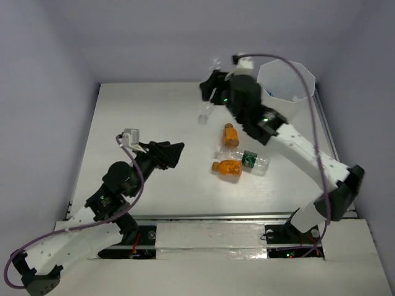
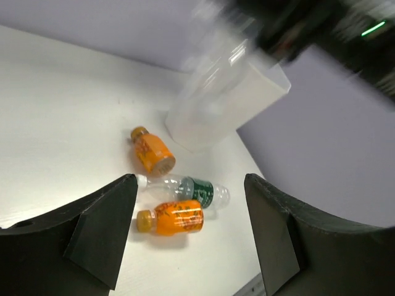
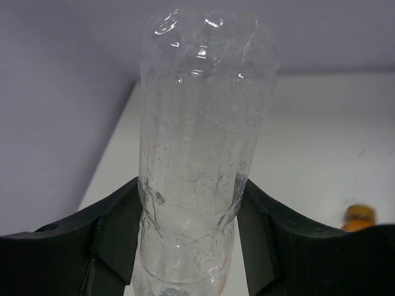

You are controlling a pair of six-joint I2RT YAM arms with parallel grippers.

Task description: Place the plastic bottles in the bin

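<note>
My right gripper (image 1: 210, 88) is shut on a clear plastic bottle (image 1: 203, 114) and holds it in the air at the back of the table, left of the white bin (image 1: 300, 73). In the right wrist view the bottle (image 3: 200, 142) is pinched between both fingers of the gripper (image 3: 191, 209). Three bottles lie on the table: an orange one (image 1: 230, 134), another orange one (image 1: 227, 167) and a clear one with a green label (image 1: 248, 159). My left gripper (image 1: 177, 152) is open and empty, left of them. They show between its fingers (image 2: 99, 228) in the left wrist view, the nearer orange bottle (image 2: 176, 217) closest.
Grey walls close in the table on the left, back and right. The bin (image 2: 262, 92) stands in the back right corner. A raised strip (image 1: 216, 217) runs along the near edge by the arm bases.
</note>
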